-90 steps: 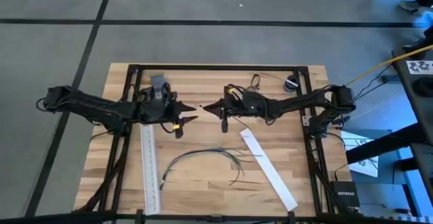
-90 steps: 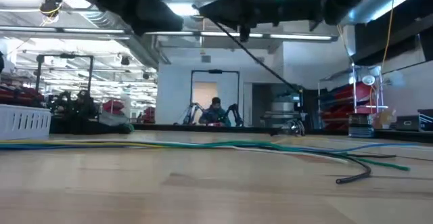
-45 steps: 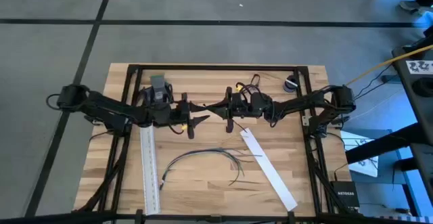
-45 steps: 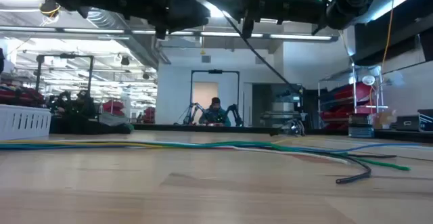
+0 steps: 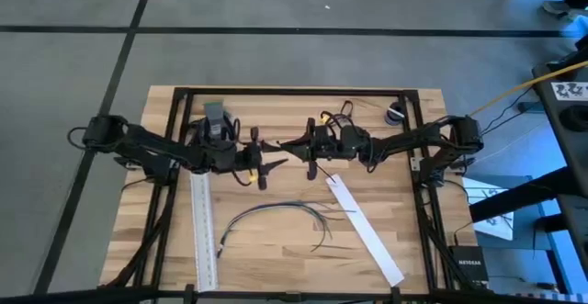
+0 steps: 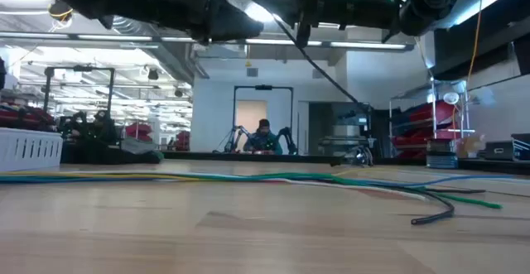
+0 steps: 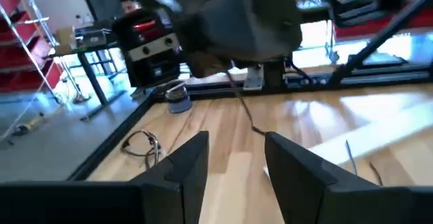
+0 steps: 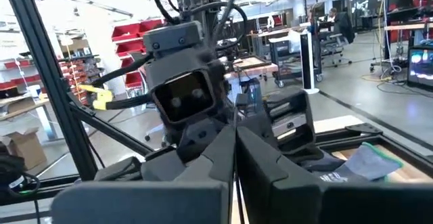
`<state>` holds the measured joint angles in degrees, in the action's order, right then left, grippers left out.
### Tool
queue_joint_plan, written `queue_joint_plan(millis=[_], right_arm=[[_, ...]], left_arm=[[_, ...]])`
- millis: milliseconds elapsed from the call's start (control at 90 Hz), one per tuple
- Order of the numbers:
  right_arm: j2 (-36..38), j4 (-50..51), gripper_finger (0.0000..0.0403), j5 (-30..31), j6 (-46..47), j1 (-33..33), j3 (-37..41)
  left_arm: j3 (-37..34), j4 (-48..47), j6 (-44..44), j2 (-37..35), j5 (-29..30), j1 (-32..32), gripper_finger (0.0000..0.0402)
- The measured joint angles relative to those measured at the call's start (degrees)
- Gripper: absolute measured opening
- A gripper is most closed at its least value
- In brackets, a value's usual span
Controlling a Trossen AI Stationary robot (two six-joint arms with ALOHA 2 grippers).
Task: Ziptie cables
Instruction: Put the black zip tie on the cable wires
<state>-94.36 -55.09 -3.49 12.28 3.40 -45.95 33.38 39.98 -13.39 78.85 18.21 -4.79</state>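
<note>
Up above the counter (image 5: 276, 258) middle, the released left claw (image 5: 273, 154) faces the clenched right claw (image 5: 292, 146), with the cables (image 5: 276, 214) lying apart below them.

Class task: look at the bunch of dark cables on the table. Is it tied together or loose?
Loose. The cables lie in a curve on the table, strands splaying apart at one end, with no tie visible around them.
</note>
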Motion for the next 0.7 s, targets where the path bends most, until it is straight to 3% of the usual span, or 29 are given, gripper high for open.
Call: queue_joint_plan(millis=[233, 378, 456, 556, 700], right_arm=[[0.0, 0.1, 0.0000, 1.5, 4.9, 0.0, 0.0], [0.0, 1.0, 0.0000, 1.6, 5.5, 0.0, 0.0], [0.0, 1.0, 0.0000, 1.6, 5.5, 0.0, 0.0], [0.0, 1.0, 0.0000, 1.6, 4.2, 0.0, 0.0], [0.0, 0.5, 0.0000, 1.5, 2.5, 0.0, 0.0]], left_arm=[[0.0, -2.1, -20.2, -0.3, 2.3, -3.6, 0.0131], [0.0, -1.9, -23.0, -0.3, 7.6, -4.6, 0.0131], [0.0, -1.7, -19.0, -0.3, 9.5, -4.6, 0.0131], [0.0, -0.1, -6.5, -0.3, 9.7, -4.3, 0.0131], [0.0, 1.3, 7.0, 0.1, 3.1, -2.3, 0.0131]])
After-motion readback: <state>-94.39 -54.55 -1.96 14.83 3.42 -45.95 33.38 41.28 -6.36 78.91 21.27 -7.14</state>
